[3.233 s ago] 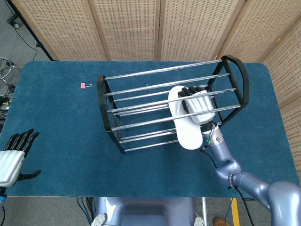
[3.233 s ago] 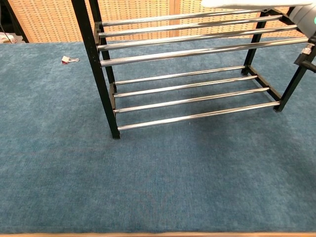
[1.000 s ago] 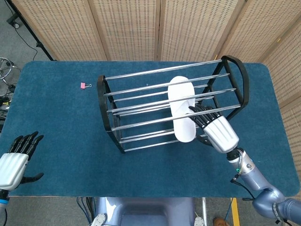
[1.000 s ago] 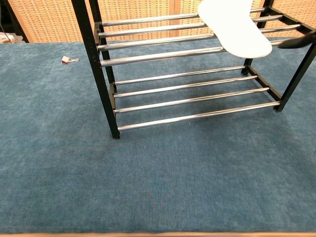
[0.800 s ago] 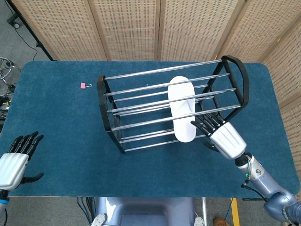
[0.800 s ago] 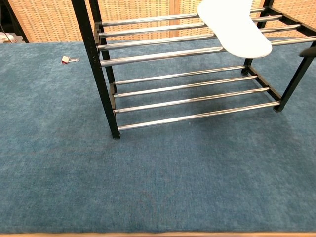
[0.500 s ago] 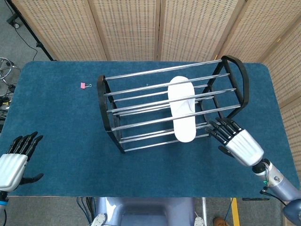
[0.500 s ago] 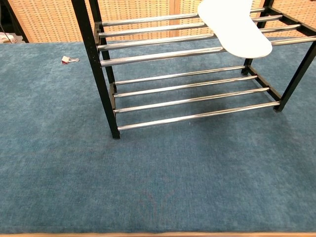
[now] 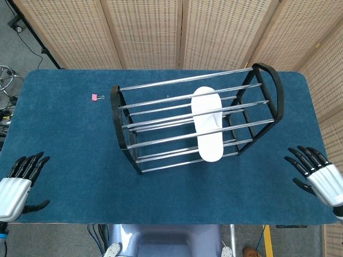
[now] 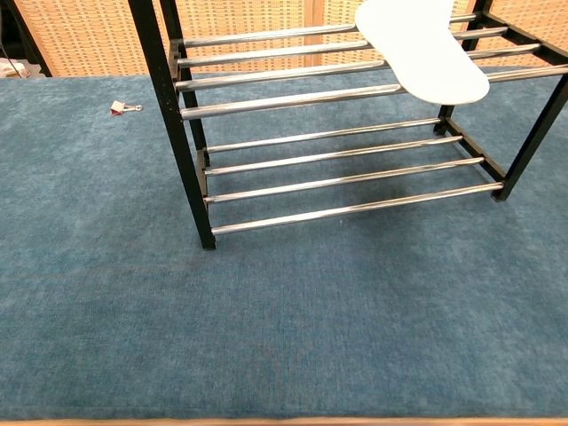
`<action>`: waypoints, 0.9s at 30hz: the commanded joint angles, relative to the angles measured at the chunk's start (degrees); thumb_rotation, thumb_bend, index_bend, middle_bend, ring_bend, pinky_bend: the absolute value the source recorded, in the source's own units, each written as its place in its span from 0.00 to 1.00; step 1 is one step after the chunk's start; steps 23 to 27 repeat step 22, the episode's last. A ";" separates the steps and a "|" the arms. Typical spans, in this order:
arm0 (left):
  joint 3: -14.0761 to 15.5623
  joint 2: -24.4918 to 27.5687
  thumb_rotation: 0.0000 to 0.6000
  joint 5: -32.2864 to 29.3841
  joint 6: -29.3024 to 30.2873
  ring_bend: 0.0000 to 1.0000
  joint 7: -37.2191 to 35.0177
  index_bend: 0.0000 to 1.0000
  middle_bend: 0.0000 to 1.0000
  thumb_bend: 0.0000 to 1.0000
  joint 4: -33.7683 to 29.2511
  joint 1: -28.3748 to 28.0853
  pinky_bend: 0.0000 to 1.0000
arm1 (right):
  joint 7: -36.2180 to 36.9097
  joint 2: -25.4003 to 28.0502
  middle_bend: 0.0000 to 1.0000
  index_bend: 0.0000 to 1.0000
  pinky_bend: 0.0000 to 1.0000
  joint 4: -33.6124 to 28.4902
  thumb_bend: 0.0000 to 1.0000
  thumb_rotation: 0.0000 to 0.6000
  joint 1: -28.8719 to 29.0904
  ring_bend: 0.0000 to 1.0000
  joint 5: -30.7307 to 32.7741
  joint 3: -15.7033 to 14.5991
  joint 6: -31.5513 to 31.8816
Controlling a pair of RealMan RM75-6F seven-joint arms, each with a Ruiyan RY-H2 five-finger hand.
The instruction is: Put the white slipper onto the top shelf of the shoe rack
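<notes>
White and flat, the long oval slipper (image 9: 208, 124) lies across the chrome rails of the black-framed three-tier shoe rack (image 9: 114, 115), on the middle shelf. Its long axis runs crosswise to the rails, from the rack's back edge toward the front; one rounded end overhangs the front rail toward the robot, as the chest view shows from above (image 10: 424, 44). Which end is toe and which heel cannot be told. Nothing grips the slipper.

Both hands are well apart from the rack, near the front edge of the blue carpet-covered table (image 9: 64, 139). Off the rack's front right corner, the white-backed right hand with black fingers (image 9: 318, 175) hovers with its fingers spread apart, holding nothing. Far off the rack's front left corner, the matching left hand (image 9: 17, 184) also holds nothing, fingers straight and slightly apart, thumb out to the side.

Beyond the rack's left end, a small pink binder clip (image 9: 95, 97) lies on the table. Behind the rack stand tan woven screen panels (image 9: 144, 32).
</notes>
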 commanded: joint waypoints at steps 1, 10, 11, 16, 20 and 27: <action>0.14 0.26 1.00 0.40 0.14 0.00 -0.26 0.00 0.00 0.00 -0.11 0.13 0.00 | 1.22 -0.04 0.17 0.20 0.20 -1.30 0.00 1.00 -3.66 0.17 3.52 0.24 -3.59; 0.76 0.98 1.00 2.42 0.66 0.00 -1.32 0.00 0.00 0.00 -0.12 0.62 0.00 | -11.92 13.61 0.11 0.14 0.14 -36.36 0.00 1.00 -10.11 0.11 9.39 -0.41 -9.12; 0.85 1.05 1.00 2.58 0.60 0.00 -1.45 0.00 0.00 0.00 -0.12 0.63 0.00 | -15.12 15.74 0.11 0.11 0.13 -41.67 0.00 1.00 -10.47 0.10 9.99 -0.49 -9.70; 0.96 1.34 1.00 3.16 0.73 0.00 -2.06 0.00 0.00 0.00 0.07 0.75 0.00 | -23.31 22.58 0.04 0.09 0.08 -60.70 0.00 1.00 -11.60 0.02 11.27 -1.18 -11.92; 0.42 0.41 1.00 3.23 1.95 0.00 0.22 0.00 0.00 0.00 0.81 1.18 0.00 | -25.51 24.65 0.00 0.06 0.04 -67.08 0.00 1.00 -11.95 0.00 11.25 -1.57 -13.19; 0.39 -0.22 1.00 3.30 2.21 0.00 1.28 0.00 0.00 0.00 0.87 1.40 0.00 | -26.78 24.94 0.00 0.02 0.03 -68.75 0.00 1.00 -12.16 0.00 11.39 -1.47 -13.30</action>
